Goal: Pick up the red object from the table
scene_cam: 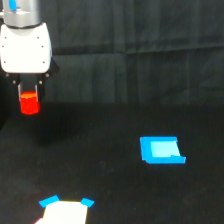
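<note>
The red object (pixel 29 102) is a small bright red-orange block hanging at the exterior view's upper left, held well above the black table (pixel 110 185). My gripper (pixel 29 95) sticks down from its white body (pixel 25 47) and is shut on the block's upper part, with dark fingers (pixel 18 89) on either side. The block's lower half shows freely below the fingertips.
A flat blue rectangle (pixel 161 150) lies on the table at the exterior view's right. A white patch with blue corners (pixel 65 211) sits at the bottom edge, left of centre. A black cloth backdrop (pixel 140 45) hangs behind.
</note>
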You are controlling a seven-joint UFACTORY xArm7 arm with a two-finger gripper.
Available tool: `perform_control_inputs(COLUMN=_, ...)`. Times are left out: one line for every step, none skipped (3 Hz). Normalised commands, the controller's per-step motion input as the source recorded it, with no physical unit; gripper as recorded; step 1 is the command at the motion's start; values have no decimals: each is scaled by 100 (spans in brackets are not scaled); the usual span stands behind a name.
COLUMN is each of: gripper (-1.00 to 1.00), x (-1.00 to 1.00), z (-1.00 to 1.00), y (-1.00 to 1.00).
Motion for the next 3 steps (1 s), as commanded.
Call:
perform_control_inputs(gripper=-100, x=41, z=68, y=-72)
perform_control_inputs(gripper=-100, x=-44, z=-100, y=2)
perform_control_inputs(gripper=-100, x=-27, z=-37, y=-3)
